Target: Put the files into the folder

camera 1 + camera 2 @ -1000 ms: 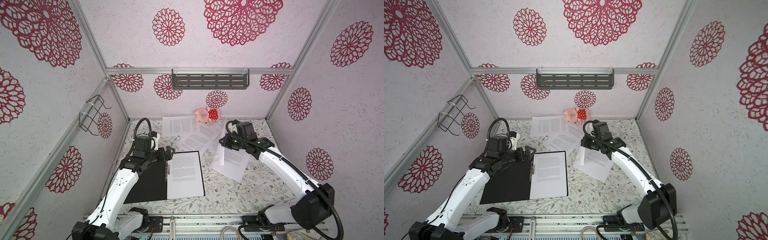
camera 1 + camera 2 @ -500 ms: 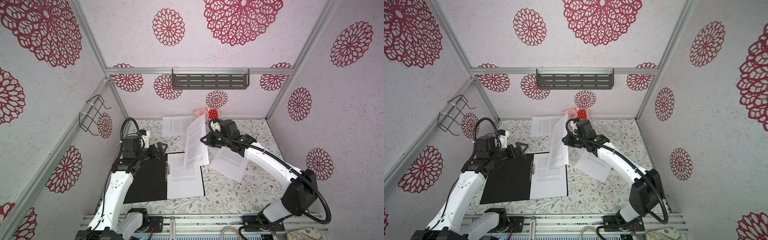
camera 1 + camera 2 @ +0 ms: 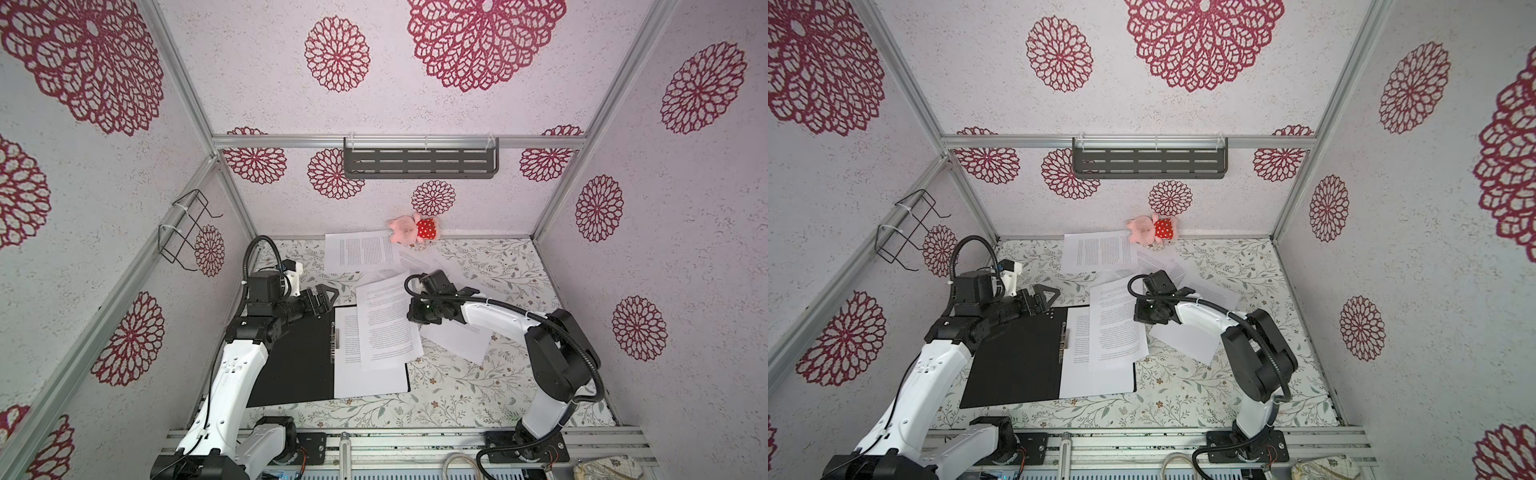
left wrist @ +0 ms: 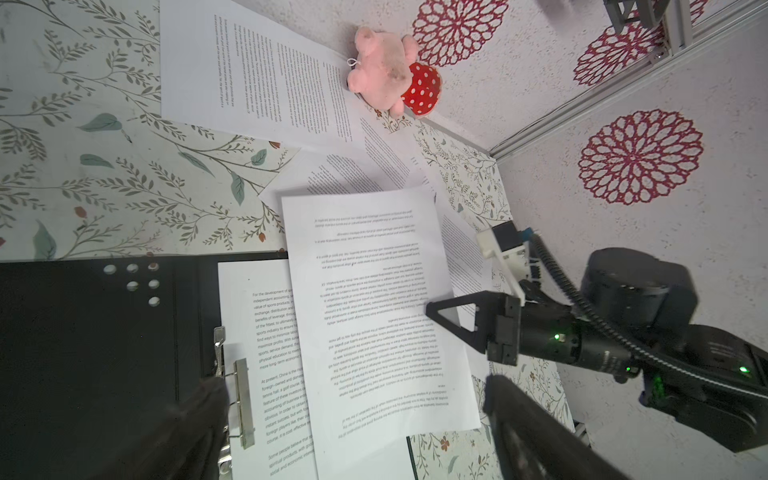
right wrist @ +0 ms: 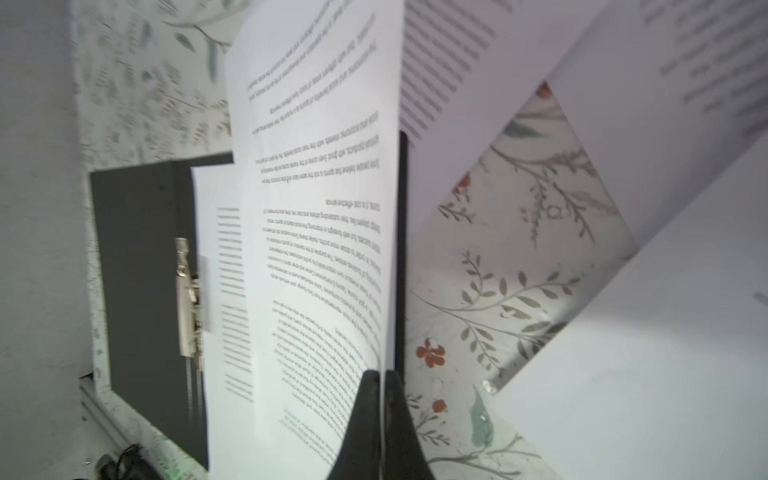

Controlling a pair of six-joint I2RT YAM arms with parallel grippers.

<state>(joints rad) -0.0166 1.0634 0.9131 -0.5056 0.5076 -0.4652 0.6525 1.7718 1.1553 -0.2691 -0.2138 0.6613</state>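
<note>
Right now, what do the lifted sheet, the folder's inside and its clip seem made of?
Lifted sheet: thin matte white paper; it bows and curls freely. Folder inside: matte black, probably plastic or coated card; no glare. Clip: bright silvery, likely metal.

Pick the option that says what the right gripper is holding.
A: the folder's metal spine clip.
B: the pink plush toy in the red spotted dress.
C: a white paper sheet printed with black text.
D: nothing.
C: in the right wrist view the right gripper is pinched shut on the edge of a white printed paper sheet above the open black-lined folder.
</note>
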